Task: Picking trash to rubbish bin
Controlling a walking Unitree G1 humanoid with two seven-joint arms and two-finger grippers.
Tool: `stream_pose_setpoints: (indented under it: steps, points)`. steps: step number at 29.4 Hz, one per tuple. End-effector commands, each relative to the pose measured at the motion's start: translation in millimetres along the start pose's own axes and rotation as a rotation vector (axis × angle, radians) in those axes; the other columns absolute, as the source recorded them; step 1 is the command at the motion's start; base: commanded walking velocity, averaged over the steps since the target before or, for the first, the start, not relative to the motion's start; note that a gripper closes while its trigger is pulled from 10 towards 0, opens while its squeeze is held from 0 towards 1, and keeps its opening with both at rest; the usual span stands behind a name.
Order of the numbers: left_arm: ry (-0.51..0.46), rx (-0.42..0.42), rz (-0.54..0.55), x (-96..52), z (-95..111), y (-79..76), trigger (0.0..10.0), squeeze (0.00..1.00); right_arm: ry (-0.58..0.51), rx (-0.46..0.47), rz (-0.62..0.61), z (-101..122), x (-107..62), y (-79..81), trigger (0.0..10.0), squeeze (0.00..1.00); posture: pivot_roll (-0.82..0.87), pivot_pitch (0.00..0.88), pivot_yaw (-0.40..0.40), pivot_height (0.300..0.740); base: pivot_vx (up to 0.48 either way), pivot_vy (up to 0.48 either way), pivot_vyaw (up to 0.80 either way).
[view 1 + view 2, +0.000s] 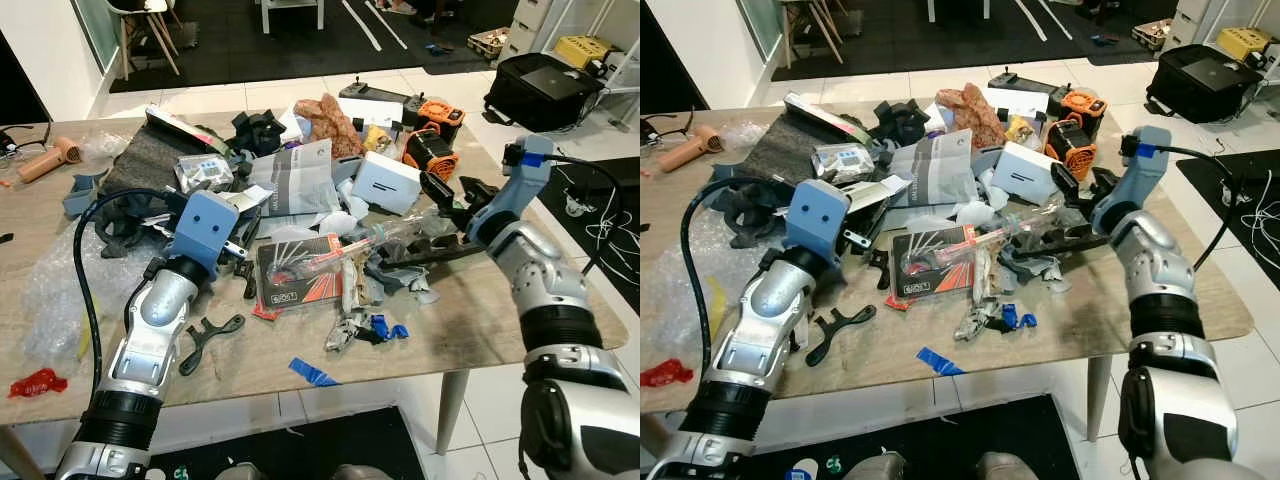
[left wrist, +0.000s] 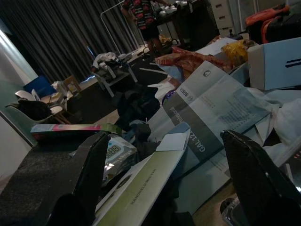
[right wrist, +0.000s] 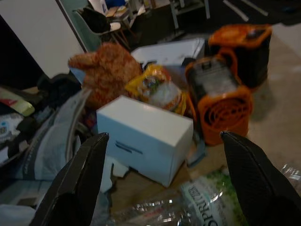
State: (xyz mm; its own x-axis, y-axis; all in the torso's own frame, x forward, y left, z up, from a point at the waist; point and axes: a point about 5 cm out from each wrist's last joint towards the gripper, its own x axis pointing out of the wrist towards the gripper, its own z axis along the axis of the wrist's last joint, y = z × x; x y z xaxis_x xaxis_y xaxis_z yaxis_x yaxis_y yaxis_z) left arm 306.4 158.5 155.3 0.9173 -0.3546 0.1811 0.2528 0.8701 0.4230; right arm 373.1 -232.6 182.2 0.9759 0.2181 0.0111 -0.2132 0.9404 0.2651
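Target trash: I read the crumpled clear plastic wrapper [image 1: 400, 238] as my pick; it lies mid-table among scraps, just right of the red tool card [image 1: 300, 272].
Right gripper [image 1: 452, 205]: fingers spread wide, poised well above the table, nothing held.
Left gripper [image 1: 240, 252]: fingers apart and empty, beside the grey Bosch leaflet [image 1: 297, 178].
Risk, grab: thin film may slip out, or I snag neighbouring scraps along with it.
Risk, knock: the white box [image 1: 386, 181] and orange fan [image 1: 431, 152] sit near; a careless sweep could shove them.
Bin: I can't see one, so the carry is uncertain.
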Motion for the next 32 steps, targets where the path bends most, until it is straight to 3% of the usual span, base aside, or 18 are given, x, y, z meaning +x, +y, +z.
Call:
stream_pose_setpoints:
  steps: [1, 8, 13, 22, 26, 28, 32]
  points:
    - [0.006, -0.004, -0.01, -2.3, -2, -1.1, 10.0, 0.0, 0.015, -0.016, 0.006, 3, 2.3, 3.7, 10.0, 0.0, -0.06, 0.0, -0.015, 0.74, 0.0, 0.0, 0.0]
    - [0.008, -0.006, -0.021, -3.0, -2, -2.4, 10.0, 0.0, 0.087, -0.035, 0.02, 2, 2.3, 6.8, 10.0, 0.0, -0.06, 0.0, -0.015, 0.74, 0.0, -0.202, 0.0]
    - [-0.015, -0.021, -0.025, -2.3, 2, -2.4, 10.0, 0.0, 0.208, 0.031, 0.008, 11, 3.0, 12.1, 10.0, 0.0, -0.06, 0.0, -0.015, 0.74, 0.0, -0.094, 0.0]
    - [-0.035, 0.003, -0.029, -2.2, 4, -2.1, 10.0, 0.0, 0.273, 0.099, -0.045, 11, 3.6, 11.3, 10.0, 0.0, -0.07, 0.0, -0.016, 0.74, 0.0, 0.0, 0.0]
    - [-0.058, 0.015, -0.063, -4.3, 6, -1.5, 10.0, 0.0, 0.371, 0.106, -0.08, 4, 1.0, 11.2, 10.0, 0.0, -0.07, 0.0, -0.016, 0.74, 0.0, 0.0, 0.0]
    - [-0.089, 0.016, -0.143, -8.4, 10, -2.8, 10.0, 0.0, 0.441, 0.125, -0.102, -2, -1.7, 12.0, 10.0, 0.0, -0.07, 0.0, -0.016, 0.74, 0.0, 0.0, 0.0]
    - [-0.105, 0.031, -0.191, -10.9, 12, -4.4, 10.0, 0.0, 0.463, 0.139, -0.112, -5, -2.9, 11.2, 10.0, 0.0, -0.07, 0.0, -0.016, 0.74, 0.0, 0.0, 0.0]
